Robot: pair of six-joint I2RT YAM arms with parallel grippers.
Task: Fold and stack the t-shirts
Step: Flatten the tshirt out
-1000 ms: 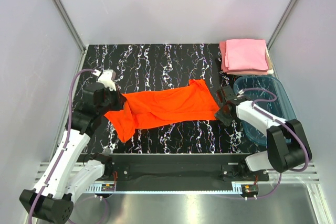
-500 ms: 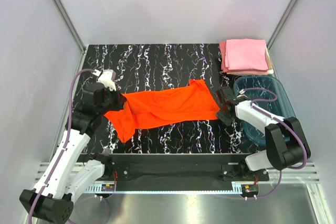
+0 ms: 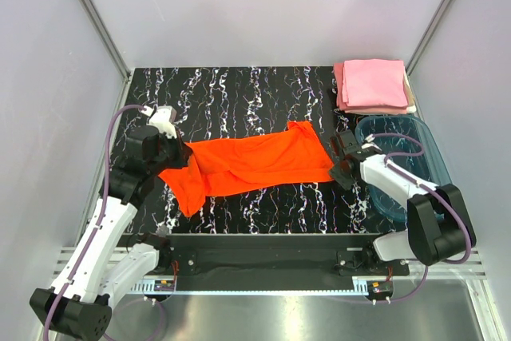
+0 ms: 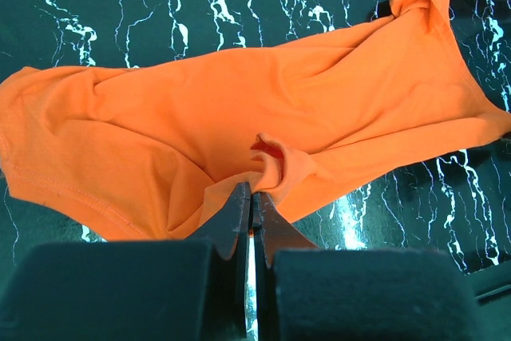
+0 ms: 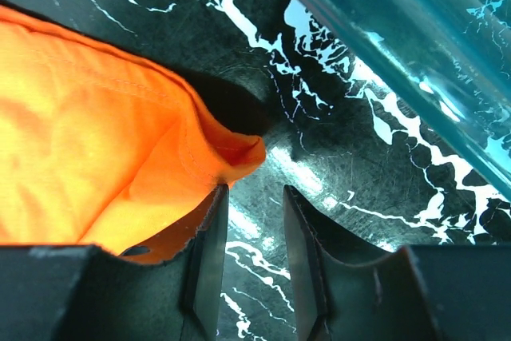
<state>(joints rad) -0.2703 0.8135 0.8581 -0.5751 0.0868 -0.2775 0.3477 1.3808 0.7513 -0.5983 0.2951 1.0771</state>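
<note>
- Two hands sit at opposite ends of one shirt. The left hand (image 4: pixel 251 194) has its fingers pressed together, pinching a small raised fold of the orange-red t-shirt (image 4: pixel 239 109) near its left end.
- The right hand (image 5: pixel 254 197) has its fingers spread, and bare counter (image 5: pixel 351 165) shows in the gap. The shirt's right corner lies just beside one finger, and nothing sits between the two.
- The orange-red t-shirt lies stretched out and wrinkled across the middle of the dark marbled counter. It runs from the left hand to the right hand, and its left end spreads toward the near edge.
- A teal tub (image 3: pixel 423 145) stands on the counter's right side, just right of the right hand.
- Folded pink t-shirts (image 3: pixel 374 83) are stacked at the far right corner, just behind the teal tub and well apart from the orange-red t-shirt.
</note>
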